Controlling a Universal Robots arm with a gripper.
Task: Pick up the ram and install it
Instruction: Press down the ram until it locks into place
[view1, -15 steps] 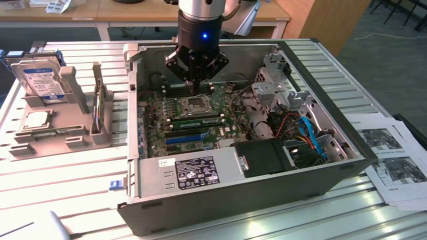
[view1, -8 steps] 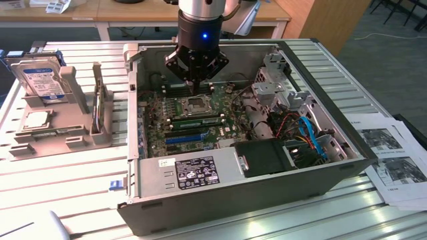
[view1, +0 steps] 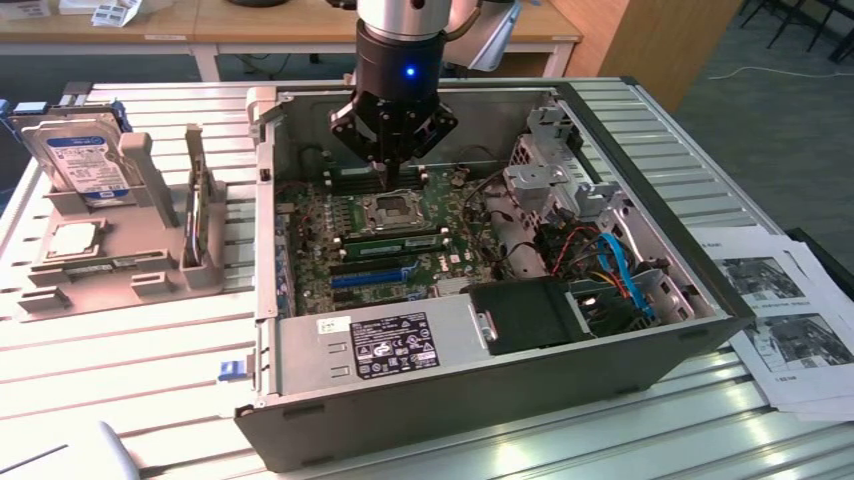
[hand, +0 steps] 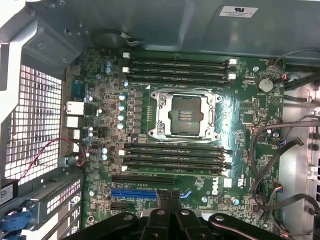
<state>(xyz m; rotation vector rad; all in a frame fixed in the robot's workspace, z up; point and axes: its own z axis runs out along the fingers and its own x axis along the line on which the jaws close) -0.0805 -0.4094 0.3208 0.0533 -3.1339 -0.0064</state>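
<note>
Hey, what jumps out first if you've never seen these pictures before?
The open grey metal computer case with its green motherboard exposed, and the black gripper hanging inside it above the silver processor socket. On the exterior view's left, a silver hard drive with blue label stands in a grey holder.

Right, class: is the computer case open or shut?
Open. The computer case has no side cover on top, so the green board inside is in plain sight, and the claw hangs inside it.
</note>
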